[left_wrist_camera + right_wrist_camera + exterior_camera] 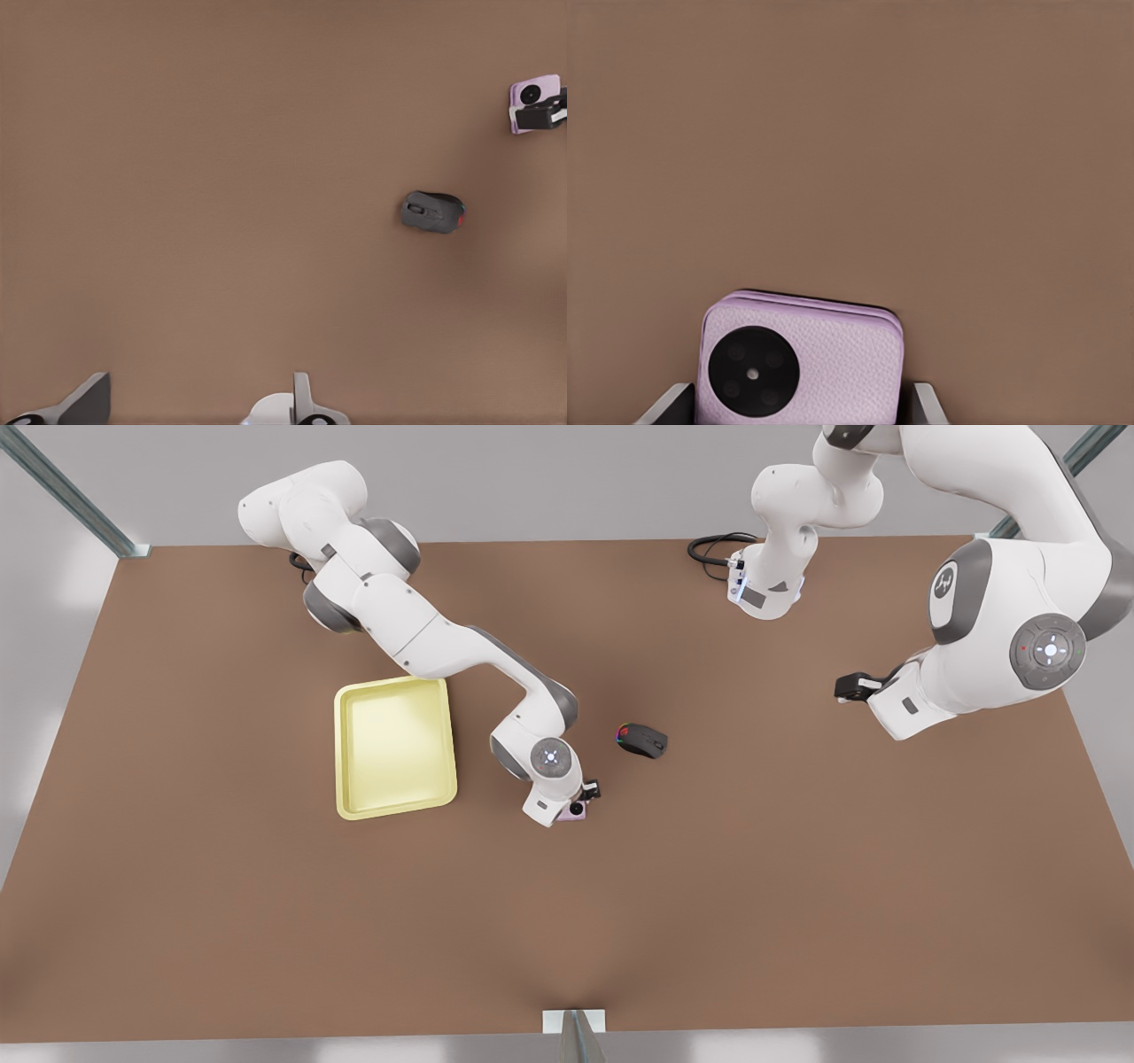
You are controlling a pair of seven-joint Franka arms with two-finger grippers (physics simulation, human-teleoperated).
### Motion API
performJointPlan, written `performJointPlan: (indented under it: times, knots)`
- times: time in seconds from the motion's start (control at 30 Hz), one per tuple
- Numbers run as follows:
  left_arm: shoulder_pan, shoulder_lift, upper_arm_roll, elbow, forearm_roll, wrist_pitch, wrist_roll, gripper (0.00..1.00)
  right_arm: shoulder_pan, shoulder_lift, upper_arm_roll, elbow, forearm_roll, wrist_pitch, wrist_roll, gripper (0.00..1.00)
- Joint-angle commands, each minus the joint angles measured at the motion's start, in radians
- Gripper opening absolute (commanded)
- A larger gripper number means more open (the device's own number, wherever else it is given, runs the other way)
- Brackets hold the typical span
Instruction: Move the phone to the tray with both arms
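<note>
The right arm, white with grey joints, reaches low over the table, and its black two-finger right gripper (580, 802) has one finger (666, 405) on each side of the pale-pink phone (802, 361). The left arm is folded high, its left gripper (852, 687) waiting with fingers parted.
</note>
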Motion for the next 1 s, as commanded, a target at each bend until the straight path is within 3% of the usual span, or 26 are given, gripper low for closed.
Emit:
performJointPlan:
  times: [0.0,0.13,0.3,0.37,0.5,0.53,0.6,0.7,0.83,0.9,0.97]
  knots:
    - [-0.001,-0.001,0.000,0.000,0.000,-0.001,0.002,1.00,0.000,-0.001,0.001,-0.006,-0.015,0.015,0.017,0.92]
    - [0.001,0.004,0.000,0.000,0.000,0.000,0.004,1.00,0.000,-0.004,0.001,-0.003,-0.013,0.014,0.017,0.81]
    - [0.001,0.007,0.002,0.000,0.000,0.002,0.004,1.00,-0.020,-0.085,-0.004,0.007,-0.013,-0.020,0.018,0.80]
    - [0.001,0.007,0.002,0.000,0.000,0.000,0.004,1.00,-0.098,-0.163,0.000,-0.032,-0.010,-0.126,0.011,0.80]
    - [0.001,0.011,0.002,-0.001,0.013,-0.001,0.004,1.00,-0.293,-0.473,0.004,-0.453,-0.001,-0.073,-0.107,0.80]
    - [0.001,0.011,0.002,-0.001,0.013,-0.003,0.004,1.00,-0.345,-0.545,0.022,-0.558,-0.001,-0.046,-0.166,0.80]
    - [0.001,0.011,0.000,-0.003,0.013,-0.003,0.004,1.00,-0.523,-0.668,0.143,-0.736,-0.001,-0.031,-0.262,0.80]
    - [0.001,0.011,0.002,-0.009,0.013,-0.001,0.004,1.00,-0.612,-0.818,0.172,-0.978,0.021,0.067,-0.345,0.80]
    - [0.001,0.010,0.002,-0.008,0.014,-0.001,0.004,1.00,-0.630,-0.826,0.172,-1.044,0.028,0.087,-0.387,0.82]
    - [0.001,0.010,0.002,-0.008,0.016,0.002,0.002,1.00,-0.630,-0.777,0.172,-1.046,0.028,0.087,-0.387,1.00]
    - [0.001,0.011,0.002,-0.008,0.016,0.003,0.002,1.00,-0.627,-0.726,0.172,-1.049,0.028,0.089,-0.385,1.00]
